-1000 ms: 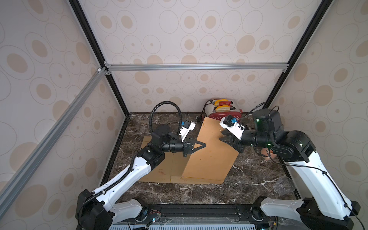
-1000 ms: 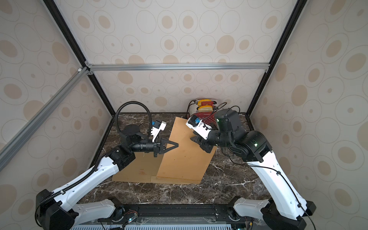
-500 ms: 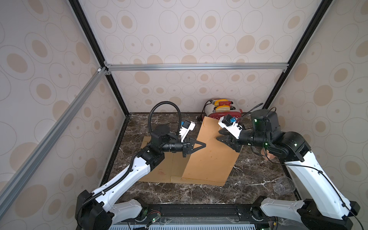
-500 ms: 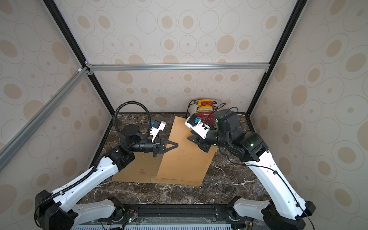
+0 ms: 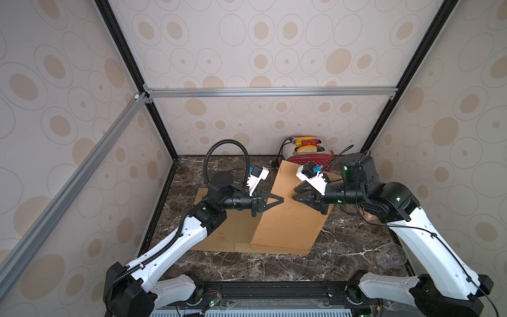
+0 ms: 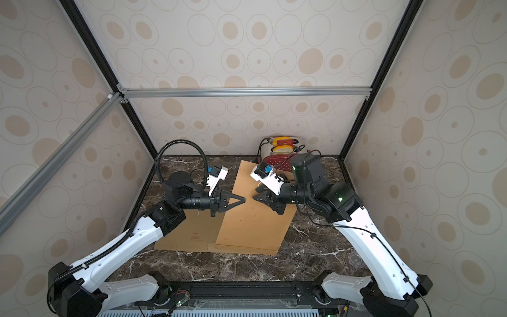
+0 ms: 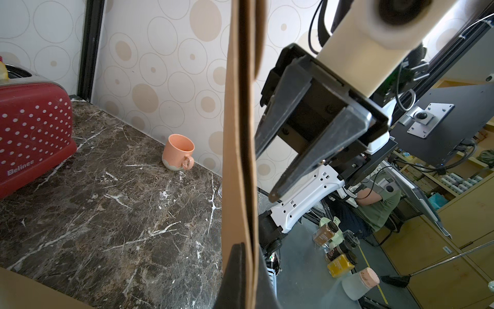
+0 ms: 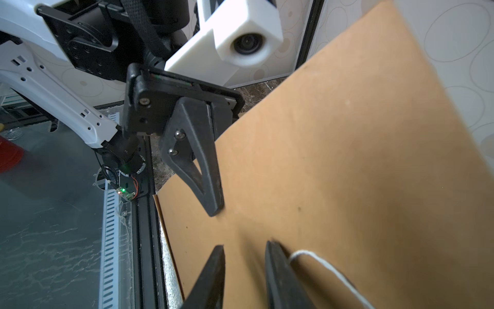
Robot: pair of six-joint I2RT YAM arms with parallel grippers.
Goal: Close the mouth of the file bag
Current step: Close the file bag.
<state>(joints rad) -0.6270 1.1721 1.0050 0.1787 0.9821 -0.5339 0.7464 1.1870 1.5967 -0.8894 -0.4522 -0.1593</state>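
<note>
The brown paper file bag (image 5: 288, 225) (image 6: 252, 225) lies on the marble table with one panel lifted into a slope. My left gripper (image 5: 282, 198) (image 6: 243, 198) is shut on that panel's edge. The left wrist view shows the paper edge (image 7: 238, 133) pinched at my left gripper (image 7: 250, 254). My right gripper (image 5: 295, 193) (image 6: 255, 193) (image 8: 245, 246) faces it over the lifted panel (image 8: 334, 174), open, with only paper showing in the gap. A white string (image 8: 320, 264) loops beside the outer side of one right finger.
A red dotted toaster (image 5: 307, 162) (image 7: 32, 128) stands at the back behind the bag. A peach mug (image 7: 178, 153) sits by the right wall, and a clear plastic cup (image 5: 391, 256) at the front right. Black frame posts and walls enclose the table.
My right gripper has moved left across the lifted panel towards my left gripper, and its jaws have narrowed a little. The left arm and its hold on the bag have not moved.
</note>
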